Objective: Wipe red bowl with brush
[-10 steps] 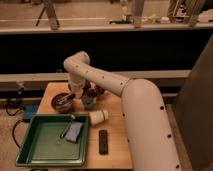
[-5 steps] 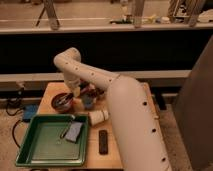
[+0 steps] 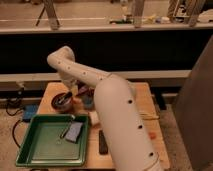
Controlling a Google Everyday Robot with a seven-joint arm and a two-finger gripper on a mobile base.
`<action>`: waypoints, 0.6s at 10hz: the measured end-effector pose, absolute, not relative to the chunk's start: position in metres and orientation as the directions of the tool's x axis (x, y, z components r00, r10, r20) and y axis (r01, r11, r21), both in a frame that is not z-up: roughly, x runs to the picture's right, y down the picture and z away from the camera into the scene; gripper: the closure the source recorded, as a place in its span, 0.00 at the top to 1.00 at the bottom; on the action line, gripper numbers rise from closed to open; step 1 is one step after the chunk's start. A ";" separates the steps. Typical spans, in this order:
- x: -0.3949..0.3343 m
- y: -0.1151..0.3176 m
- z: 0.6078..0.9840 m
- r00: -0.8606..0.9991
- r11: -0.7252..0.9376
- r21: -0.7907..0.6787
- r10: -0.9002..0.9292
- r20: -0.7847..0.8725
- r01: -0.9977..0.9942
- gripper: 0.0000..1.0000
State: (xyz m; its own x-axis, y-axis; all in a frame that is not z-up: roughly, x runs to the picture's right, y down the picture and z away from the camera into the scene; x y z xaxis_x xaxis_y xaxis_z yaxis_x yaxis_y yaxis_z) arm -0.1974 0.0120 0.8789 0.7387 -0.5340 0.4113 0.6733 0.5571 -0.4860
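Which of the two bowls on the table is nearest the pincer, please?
The left bowl, directly under the pincer; the other bowl sits further right, beside the blue cup.

1 high camera behind the arm (image 3: 117,115) looks down at the table (image 3: 145,100).

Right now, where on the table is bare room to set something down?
Bare wood at the table's far right, and the green tray's left floor. Crowded: back-left, where the gripper meets the red bowl beside the blue cup.
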 end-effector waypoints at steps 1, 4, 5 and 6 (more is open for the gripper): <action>-0.200 0.009 0.881 0.736 0.550 -0.491 -0.542 0.405 0.676 0.00; -0.200 0.002 0.886 0.744 0.552 -0.502 -0.539 0.394 0.666 0.00; -0.196 0.000 0.888 0.756 0.560 -0.511 -0.530 0.384 0.652 0.00; -0.188 -0.001 0.889 0.774 0.572 -0.525 -0.516 0.366 0.630 0.00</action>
State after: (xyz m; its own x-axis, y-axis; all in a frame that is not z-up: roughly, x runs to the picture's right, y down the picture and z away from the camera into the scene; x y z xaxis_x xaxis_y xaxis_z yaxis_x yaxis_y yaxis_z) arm -0.1882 -0.0006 0.8892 0.7740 -0.5165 0.3662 0.6302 0.5725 -0.5245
